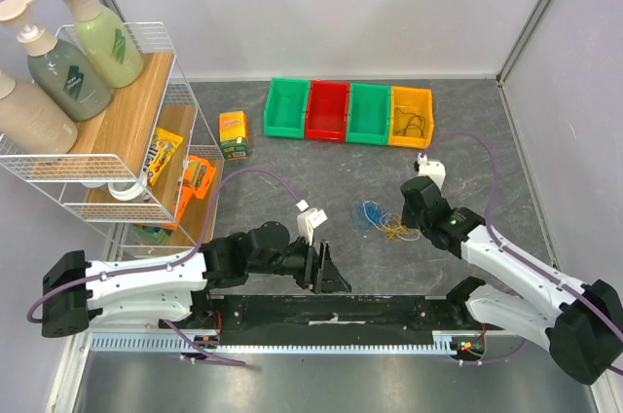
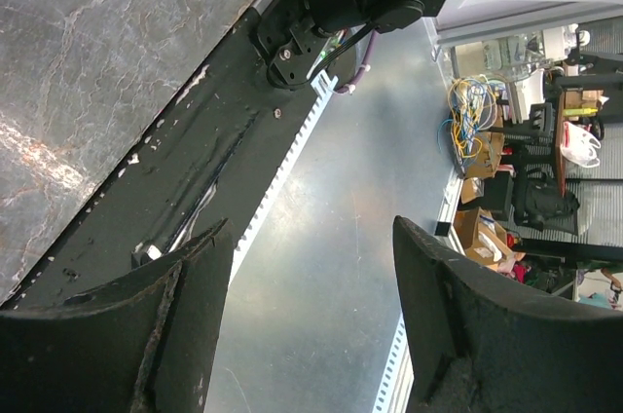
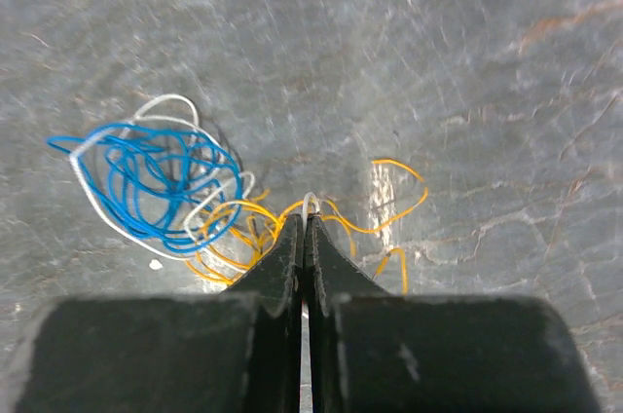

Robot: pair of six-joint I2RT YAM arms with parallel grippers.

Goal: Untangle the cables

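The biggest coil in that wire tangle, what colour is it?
The coil is blue, clearest in the right wrist view.

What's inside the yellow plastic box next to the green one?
The yellow plastic bin holds a few thin dark curly wires. They are too small to count, and whatever lies beneath them is covered.

White-shelled left arm (image 1: 136, 288) and right arm (image 1: 521, 272), black joints (image 1: 238, 255), mauve hoses (image 1: 255, 171); left tool (image 2: 311, 228) and right tool (image 3: 305, 218) black (matte, scuffed)
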